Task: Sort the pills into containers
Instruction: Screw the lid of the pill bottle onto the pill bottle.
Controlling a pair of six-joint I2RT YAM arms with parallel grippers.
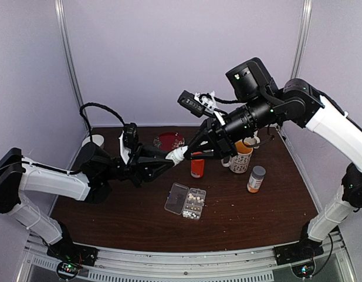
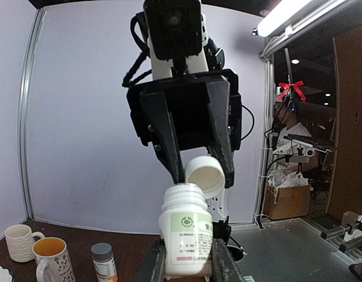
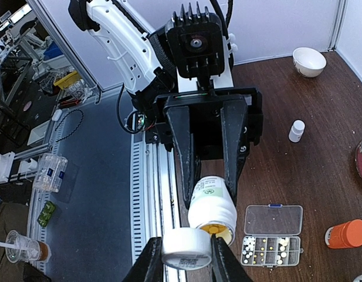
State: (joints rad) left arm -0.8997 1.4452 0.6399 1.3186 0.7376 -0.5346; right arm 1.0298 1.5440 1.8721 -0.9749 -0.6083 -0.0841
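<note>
The left gripper is clenched on the body of a white bottle, held in the air above and behind the pill box. The bottle's mouth is uncovered, and the right wrist view shows something yellow inside it. The right gripper is closed on the bottle's white cap, which sits just off the mouth and tilted away from it, so the 2 grippers meet nose to nose over the table. The pill box lies flat on the table below them, its clear lid folded open to the left arm's side. The pills, white and pale yellow, are in several of its cells. An orange bottle stands just behind the pill box. A mug with an orange inside stands farther back on the right arm's side. A small bottle with a grey cap stands well apart from the box on that same side. A red plate lies far behind the box.
</note>
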